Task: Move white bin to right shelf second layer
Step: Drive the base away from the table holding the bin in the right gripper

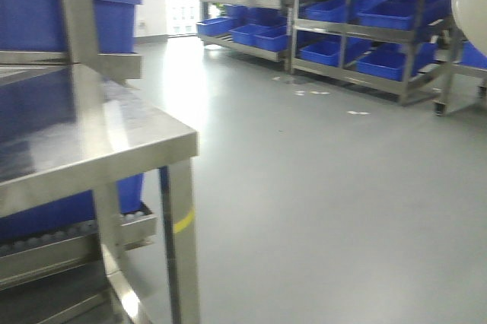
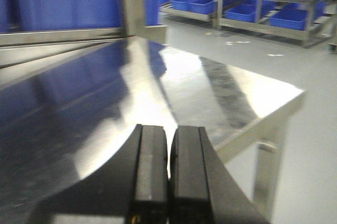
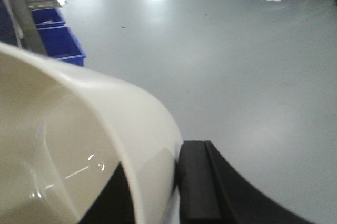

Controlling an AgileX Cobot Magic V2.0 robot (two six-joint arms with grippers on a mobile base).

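white bin (image 3: 89,124) | right gripper (image 3: 152,192) is clamping its rim, lower centre | left gripper (image 2: 168,179) is holding jaws together | judging: carrying level, slowly, avoiding rim slip

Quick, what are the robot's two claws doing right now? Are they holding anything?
Left gripper: shut, holding nothing.
Right gripper: shut on the wall of the white bin.

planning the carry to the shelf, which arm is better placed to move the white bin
Right. The right pincer is clamped on the white bin at its wall, holding it above the floor. The left pincer is shut and empty over the steel tabletop.
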